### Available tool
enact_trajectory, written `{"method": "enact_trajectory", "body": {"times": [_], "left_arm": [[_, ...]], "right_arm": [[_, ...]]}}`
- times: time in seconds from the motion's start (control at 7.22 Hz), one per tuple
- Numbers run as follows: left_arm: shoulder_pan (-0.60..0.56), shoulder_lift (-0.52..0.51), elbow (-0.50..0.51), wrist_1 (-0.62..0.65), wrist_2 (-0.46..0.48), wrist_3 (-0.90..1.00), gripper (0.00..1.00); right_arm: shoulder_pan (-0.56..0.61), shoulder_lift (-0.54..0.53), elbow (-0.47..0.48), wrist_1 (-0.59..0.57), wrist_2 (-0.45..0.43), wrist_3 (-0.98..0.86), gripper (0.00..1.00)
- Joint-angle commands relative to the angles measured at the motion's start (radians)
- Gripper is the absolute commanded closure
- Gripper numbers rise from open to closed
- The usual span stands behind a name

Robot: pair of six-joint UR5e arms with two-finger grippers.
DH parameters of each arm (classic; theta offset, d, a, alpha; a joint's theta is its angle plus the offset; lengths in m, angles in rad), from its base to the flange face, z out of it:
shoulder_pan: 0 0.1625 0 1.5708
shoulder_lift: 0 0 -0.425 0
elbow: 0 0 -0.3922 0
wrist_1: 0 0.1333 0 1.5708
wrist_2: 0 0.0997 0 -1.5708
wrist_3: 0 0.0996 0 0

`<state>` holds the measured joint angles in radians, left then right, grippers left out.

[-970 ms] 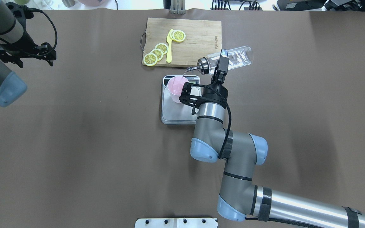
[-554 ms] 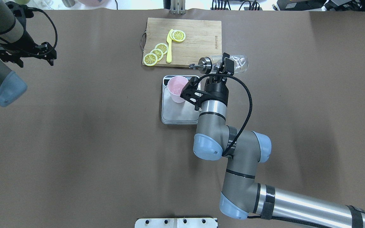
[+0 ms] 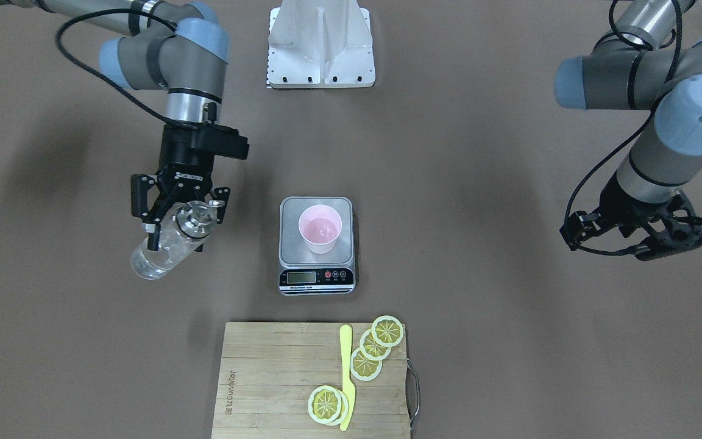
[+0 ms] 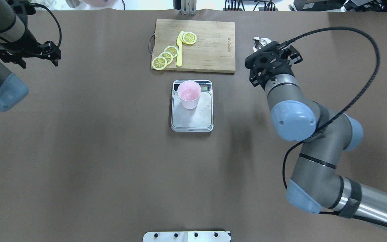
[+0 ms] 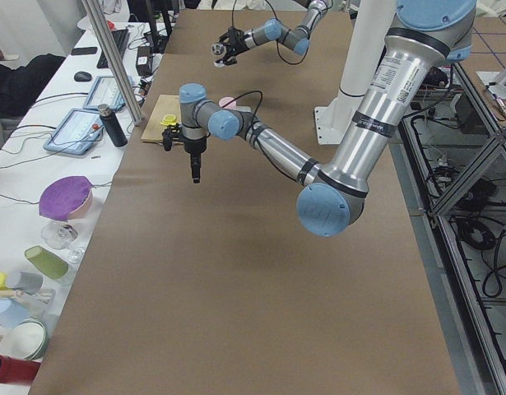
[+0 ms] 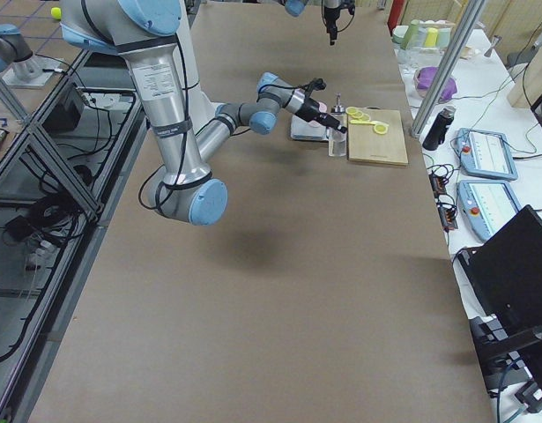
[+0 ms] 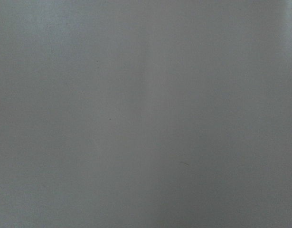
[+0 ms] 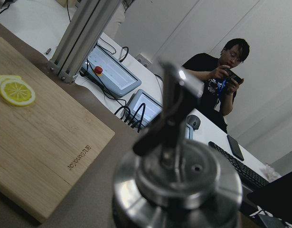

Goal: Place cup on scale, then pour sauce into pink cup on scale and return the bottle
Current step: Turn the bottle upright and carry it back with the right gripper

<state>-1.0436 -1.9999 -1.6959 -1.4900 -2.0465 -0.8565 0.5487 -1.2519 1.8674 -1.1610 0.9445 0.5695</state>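
The pale pink cup [image 3: 320, 228] stands upright on the far part of the steel platform of the scale [image 3: 289, 214], and shows from above in the overhead view [image 4: 189, 94] on the scale [image 4: 197, 117]. My right gripper [image 3: 181, 222] is shut on the clear glass bottle [image 3: 165, 253] just below its metal pourer top. It holds the bottle tilted, low over the table, right of the cutting board. The pourer fills the right wrist view [image 8: 176, 175]; only the bottle's top [image 4: 259, 43] shows overhead. My left gripper [image 3: 637, 238] hangs open and empty at the far left.
A bamboo cutting board [image 4: 210, 40] lies behind the scale with several lemon slices [image 4: 166, 55] and a yellow knife [image 4: 179, 50]. A white mounting plate [image 3: 320, 42] sits at the robot's edge. An operator [image 8: 221, 71] sits beyond the table's far side.
My right arm has swung the bottle away from over the cup to the right of the cutting board and turned it closer to upright. The left arm has hardly moved.
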Motion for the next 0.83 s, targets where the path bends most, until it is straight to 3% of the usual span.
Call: {"method": "enact_trajectory", "body": {"times": [0.0,0.28,0.69], "left_arm": [[-0.003,0.001,-0.019,0.004,0.002,-0.004,0.02],[-0.003,0.001,-0.021,0.004,0.003,-0.004,0.02],[-0.003,0.001,-0.021,0.002,0.003,-0.003,0.02]], "right_arm": [[0.036,-0.2,0.015,0.302,0.14,0.201,1.0],[0.036,-0.222,0.013,0.328,0.206,0.346,1.0],[0.014,-0.21,-0.014,0.33,0.246,0.363,1.0]]}}
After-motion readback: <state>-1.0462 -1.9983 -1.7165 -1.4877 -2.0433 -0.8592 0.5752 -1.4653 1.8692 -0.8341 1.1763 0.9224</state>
